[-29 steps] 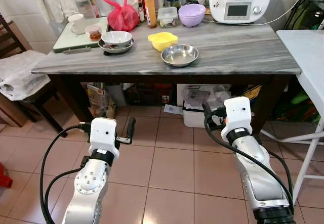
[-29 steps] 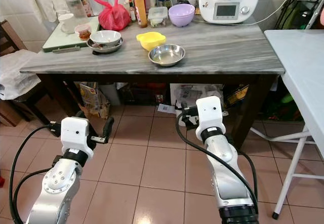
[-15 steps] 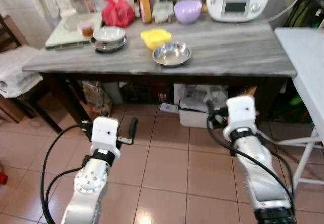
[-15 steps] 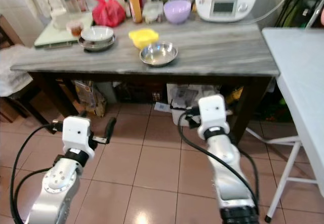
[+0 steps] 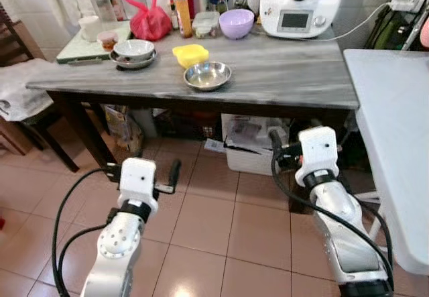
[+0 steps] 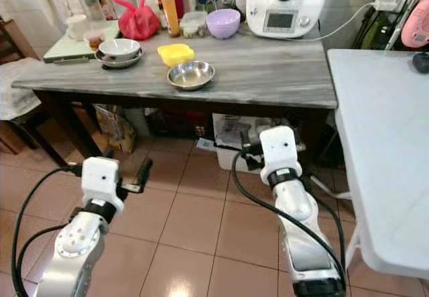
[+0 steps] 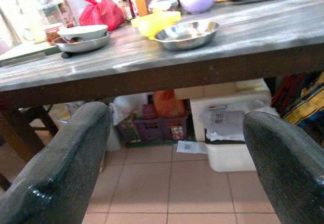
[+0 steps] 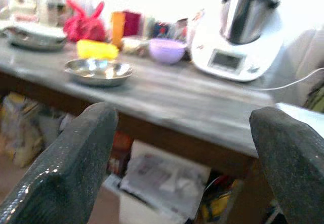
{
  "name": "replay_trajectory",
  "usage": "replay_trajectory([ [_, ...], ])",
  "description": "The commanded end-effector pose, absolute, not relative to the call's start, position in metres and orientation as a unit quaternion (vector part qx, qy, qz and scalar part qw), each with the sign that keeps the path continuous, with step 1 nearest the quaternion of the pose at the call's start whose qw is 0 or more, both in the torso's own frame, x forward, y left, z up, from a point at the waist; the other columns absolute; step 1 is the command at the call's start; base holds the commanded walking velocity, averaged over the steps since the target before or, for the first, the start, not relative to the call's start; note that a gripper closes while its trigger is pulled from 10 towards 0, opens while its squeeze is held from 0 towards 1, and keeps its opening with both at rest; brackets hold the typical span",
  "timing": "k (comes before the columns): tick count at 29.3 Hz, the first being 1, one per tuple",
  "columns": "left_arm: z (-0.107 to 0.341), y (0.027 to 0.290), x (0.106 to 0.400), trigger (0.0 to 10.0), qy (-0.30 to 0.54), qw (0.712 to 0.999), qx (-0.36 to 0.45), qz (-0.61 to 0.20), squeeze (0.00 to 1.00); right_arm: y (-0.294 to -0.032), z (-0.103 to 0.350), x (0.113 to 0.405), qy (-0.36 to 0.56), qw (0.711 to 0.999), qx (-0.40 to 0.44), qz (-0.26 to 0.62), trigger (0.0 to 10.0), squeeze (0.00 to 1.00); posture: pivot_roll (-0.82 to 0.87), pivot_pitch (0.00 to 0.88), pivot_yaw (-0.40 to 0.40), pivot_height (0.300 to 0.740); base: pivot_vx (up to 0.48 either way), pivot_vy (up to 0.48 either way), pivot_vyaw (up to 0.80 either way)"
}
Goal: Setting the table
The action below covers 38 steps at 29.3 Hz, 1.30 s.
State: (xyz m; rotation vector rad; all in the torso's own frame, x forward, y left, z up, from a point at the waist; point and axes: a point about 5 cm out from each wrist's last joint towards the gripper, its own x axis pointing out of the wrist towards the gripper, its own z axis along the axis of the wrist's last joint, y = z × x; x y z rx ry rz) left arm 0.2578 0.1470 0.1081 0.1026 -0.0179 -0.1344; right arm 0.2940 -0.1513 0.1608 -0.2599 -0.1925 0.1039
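Note:
A grey stone-topped table (image 5: 295, 76) stands ahead of me. On it sit a steel bowl (image 5: 208, 76), a yellow bowl (image 5: 190, 55), a purple bowl (image 5: 236, 23) and a white bowl on a steel plate (image 5: 133, 49). My left arm (image 5: 124, 230) and right arm (image 5: 335, 206) are held a little above table-top height, short of the table's front edge. In the left wrist view my left gripper (image 7: 176, 120) is open and holds nothing. My right gripper (image 8: 185, 115) is likewise open, its fingers wide apart and pointing towards the table.
A white table (image 5: 392, 109) runs close along my right side. A red bag (image 5: 150, 22), bottles and a white kitchen machine (image 5: 299, 5) line the grey table's back. Boxes and bags (image 5: 251, 146) sit under it. A wooden chair with a white bag (image 5: 23, 96) is at the left.
The whole view has shifted: the grey table now sits more to the left and more of the white table shows at the right. Both arms keep their pose, grippers still open.

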Motion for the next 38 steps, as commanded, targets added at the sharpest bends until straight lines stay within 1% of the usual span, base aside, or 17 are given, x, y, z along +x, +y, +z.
replay_trajectory([
  [1, 0.112, 0.142, 0.258, 10.0, -0.017, 0.996, 0.047, -0.077, 0.00, -0.159, 0.165, 0.293, -0.102, 0.985, -0.133, 0.037, 10.0, 0.00, -0.13, 0.046, 0.101, 0.740, 0.000, -0.341, 0.00],
  [8, 0.114, 0.141, 0.257, 10.0, -0.018, 0.996, 0.042, -0.082, 0.00, -0.159, 0.162, 0.290, -0.092, 0.987, -0.123, 0.037, 10.0, 0.00, -0.14, 0.054, 0.107, 0.740, 0.000, -0.340, 0.00],
  [24, 0.113, 0.139, 0.256, 10.0, -0.015, 0.996, 0.039, -0.085, 0.00, -0.155, 0.158, 0.287, -0.080, 0.988, -0.123, 0.049, 10.0, 0.00, -0.14, 0.063, 0.110, 0.740, 0.000, -0.336, -0.61],
  [38, 0.111, 0.138, 0.256, 10.0, -0.012, 0.995, 0.042, -0.088, 0.00, -0.152, 0.154, 0.284, -0.073, 0.987, -0.126, 0.061, 10.0, 0.00, -0.14, 0.066, 0.112, 0.740, 0.000, -0.303, 0.00],
])
